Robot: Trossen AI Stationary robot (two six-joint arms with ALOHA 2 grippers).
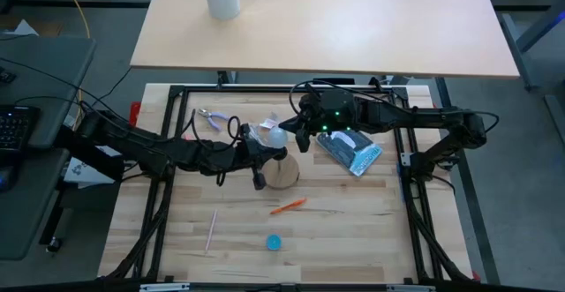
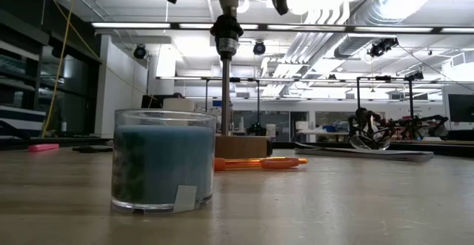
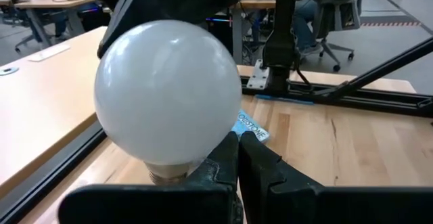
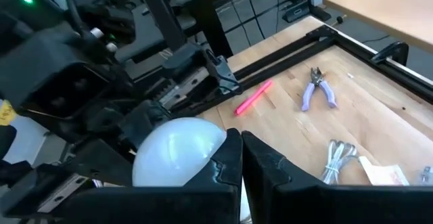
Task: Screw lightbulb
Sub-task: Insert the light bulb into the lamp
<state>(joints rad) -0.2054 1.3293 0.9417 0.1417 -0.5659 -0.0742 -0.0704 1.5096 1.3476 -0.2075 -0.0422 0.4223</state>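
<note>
We see both arms reaching to table centre. Left gripper point(image 1: 261, 158) comes from 9 o'clock, right gripper point(image 1: 297, 135) from 3 o'clock; both sets of jaws are clenched, grasping nothing. The lightbulb point(image 1: 273, 137) sits between them above the wooden base point(image 1: 282, 174).

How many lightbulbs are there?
1. The lightbulb sits at the table's middle above the round wooden base, between both grippers. Others could be hidden behind the arms.
</note>
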